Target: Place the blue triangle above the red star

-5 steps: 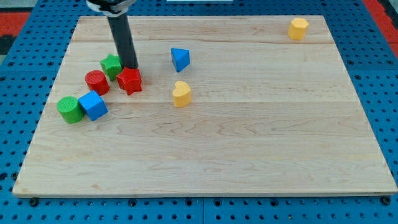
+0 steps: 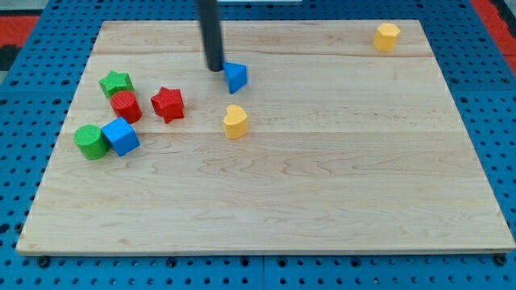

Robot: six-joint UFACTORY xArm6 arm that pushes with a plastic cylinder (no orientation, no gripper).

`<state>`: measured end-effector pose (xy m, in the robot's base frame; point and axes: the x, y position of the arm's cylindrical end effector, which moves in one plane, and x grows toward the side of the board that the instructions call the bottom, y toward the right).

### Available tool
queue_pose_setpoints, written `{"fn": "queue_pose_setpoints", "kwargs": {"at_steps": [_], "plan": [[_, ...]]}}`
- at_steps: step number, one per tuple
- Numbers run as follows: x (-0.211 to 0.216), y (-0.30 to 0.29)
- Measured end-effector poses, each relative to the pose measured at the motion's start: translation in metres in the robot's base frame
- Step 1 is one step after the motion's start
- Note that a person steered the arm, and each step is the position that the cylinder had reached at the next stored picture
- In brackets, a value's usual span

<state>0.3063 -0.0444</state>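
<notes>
The blue triangle [image 2: 235, 76] lies on the wooden board [image 2: 322, 177], up and to the right of the red star [image 2: 168, 104]. My tip [image 2: 214, 68] sits just left of the blue triangle, close to or touching its upper left edge. The rod rises from there out of the view's top. The red star lies well to the tip's lower left.
A green star [image 2: 116, 83] and a red cylinder [image 2: 125, 105] lie left of the red star. A green cylinder [image 2: 90, 141] and a blue cube [image 2: 121, 136] sit lower left. A yellow heart [image 2: 235, 122] lies below the triangle. A yellow block [image 2: 387, 36] sits top right.
My tip has moved right and up from beside the red star to the blue triangle's left side. The green star now lies farther left and up. The red star has stayed.
</notes>
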Motion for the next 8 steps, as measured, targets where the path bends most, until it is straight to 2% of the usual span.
{"fn": "queue_pose_setpoints", "kwargs": {"at_steps": [2,3,4,5,6,7,8], "plan": [[0.005,0.092],[0.011,0.060],[0.011,-0.009],[0.007,-0.018],[-0.004,0.029],[0.002,0.061],[0.032,0.035]]}}
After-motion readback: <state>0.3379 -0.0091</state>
